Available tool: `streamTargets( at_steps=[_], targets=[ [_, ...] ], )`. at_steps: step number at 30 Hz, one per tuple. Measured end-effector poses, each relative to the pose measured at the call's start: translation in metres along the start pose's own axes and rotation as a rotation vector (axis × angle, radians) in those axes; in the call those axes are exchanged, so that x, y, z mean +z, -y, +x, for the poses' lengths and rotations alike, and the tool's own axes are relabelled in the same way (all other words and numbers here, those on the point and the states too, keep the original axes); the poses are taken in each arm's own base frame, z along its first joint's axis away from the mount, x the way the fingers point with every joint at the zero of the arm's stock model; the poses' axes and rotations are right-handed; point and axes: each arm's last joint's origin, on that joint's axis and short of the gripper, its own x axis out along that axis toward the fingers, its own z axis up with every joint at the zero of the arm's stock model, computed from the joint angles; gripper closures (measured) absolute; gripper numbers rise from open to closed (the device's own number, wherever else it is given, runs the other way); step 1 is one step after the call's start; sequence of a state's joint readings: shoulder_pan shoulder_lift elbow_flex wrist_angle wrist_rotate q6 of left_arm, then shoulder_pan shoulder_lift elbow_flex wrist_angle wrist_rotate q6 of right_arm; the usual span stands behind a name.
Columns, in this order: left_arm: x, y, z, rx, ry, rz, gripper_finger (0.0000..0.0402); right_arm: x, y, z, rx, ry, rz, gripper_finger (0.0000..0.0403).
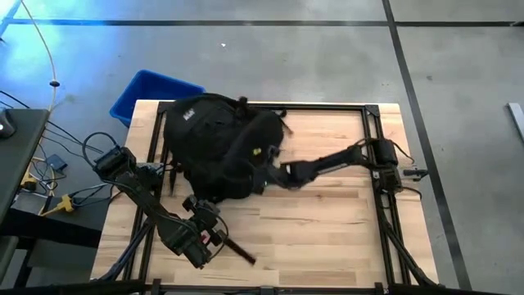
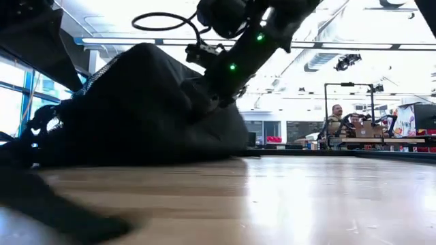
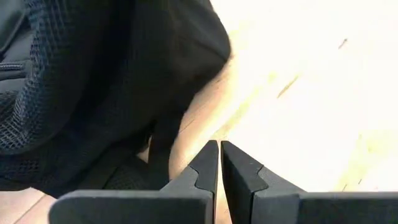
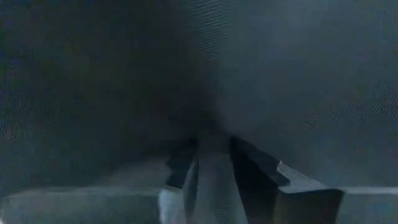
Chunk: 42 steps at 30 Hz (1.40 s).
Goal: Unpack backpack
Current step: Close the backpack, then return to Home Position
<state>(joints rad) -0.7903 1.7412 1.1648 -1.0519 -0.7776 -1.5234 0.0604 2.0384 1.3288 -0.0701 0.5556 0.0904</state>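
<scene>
pale wooden tabletop [image 1: 319, 221], framed by black rails, sits on a grey concrete floor, and a blue plastic bin [image 1: 147, 92] stands on the floor just past the table's far left corner. on the left half of the table, toward the far edge, lies the backpack [image 1: 209, 143], a large slumped heap of black fabric with a small white logo on its upper side and a strap trailing out at the far side. from the right side of the table the right arm stretches across, and the right gripper [image 1: 266, 170] is pushed into the near right flank of the backpack; in the right wrist view its fingers [image 4: 252, 171] are surrounded by dark woven fabric with a narrow gap between them, and i cannot tell whether they are pinching the cloth. the left arm lies low along the near left part of the table, and the left gripper [image 3: 219, 163] is clenched with its fingertips together and nothing between them, just beside the backpack's mesh-covered edge over bare wood. in the low view the backpack fills the left, with people at desks far behind.
</scene>
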Motion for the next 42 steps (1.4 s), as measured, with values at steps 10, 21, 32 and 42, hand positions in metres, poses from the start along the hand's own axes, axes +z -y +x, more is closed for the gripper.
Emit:
streamTargets(
  at_steps=[10,21,32,42],
  targets=[
    [-0.004,0.002,-0.006,-0.022,-0.001,0.011,0.0401,-0.014,0.000,-0.063,0.146,-0.386,-0.231,0.0341],
    [0.037,-0.021,-0.067,-0.190,0.280,-0.073,0.0402,-0.081,0.017,-0.161,0.282,-0.404,-0.211,0.0341],
    [0.084,-0.140,-0.055,-0.281,0.278,-0.320,0.0402,-0.167,0.097,-0.185,0.395,-0.031,0.288,0.0341],
    [0.067,-0.157,0.017,-0.735,0.618,-0.326,0.0402,-0.189,0.125,-0.175,0.616,0.444,0.487,0.0341]
  ],
)
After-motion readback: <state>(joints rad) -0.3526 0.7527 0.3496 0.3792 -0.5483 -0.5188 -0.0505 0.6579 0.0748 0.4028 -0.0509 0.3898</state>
